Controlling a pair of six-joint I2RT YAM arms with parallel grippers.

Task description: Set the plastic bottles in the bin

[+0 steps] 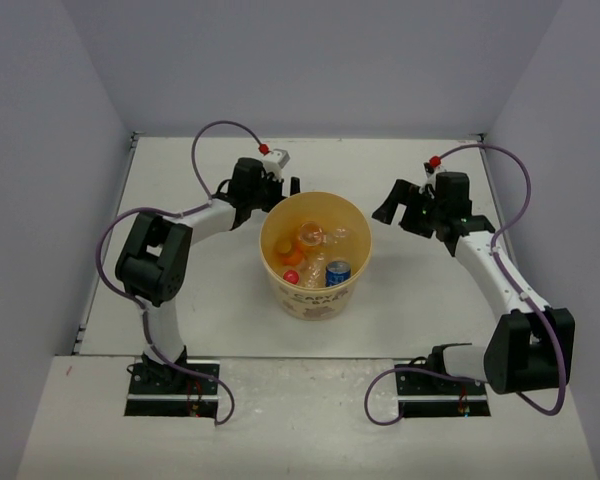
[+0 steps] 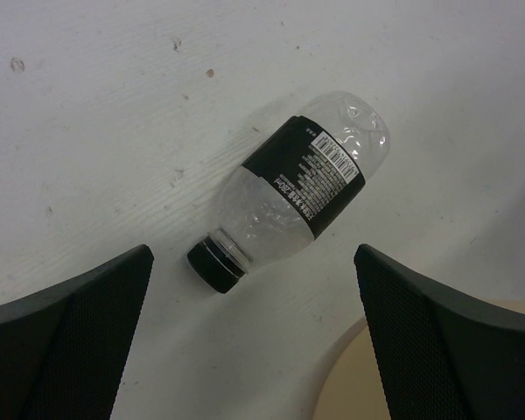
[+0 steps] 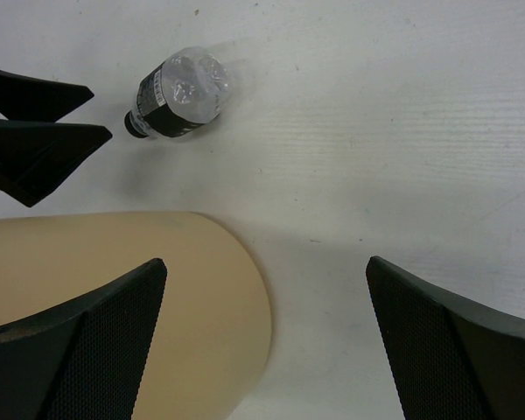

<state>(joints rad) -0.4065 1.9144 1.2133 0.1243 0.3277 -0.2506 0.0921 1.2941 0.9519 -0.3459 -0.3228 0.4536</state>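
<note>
Table (image 1: 190,290): white, it lies under both pairs of jaws; one bottle rests on it outside the bin.
Bin (image 1: 315,300): its rim comes just under the jaw at the right of the left wrist view; several bottles (image 1: 315,255) lie inside already.
Left gripper (image 2: 252,249): the jaws are wide apart and hold nothing, hovering over the loose bottle. We judge that this gripper should do the pick: turn the wrist until the closing line crosses the bottle, go down, then close on the middle of the body.
Right gripper (image 3: 267,260): the jaws are wide too, and empty; the bottle is well beyond its tips, so we would let it wait.
Loose bottle (image 2: 297,188): clear, lying flat, just ahead of the left jaws and between their tips. Its long axis runs oblique to the closing line, with the base away from the jaws.
Black label (image 2: 313,175): the best place to grip, we think.
Black cap (image 2: 217,262): it points back toward the jaw at the left of the view.
</note>
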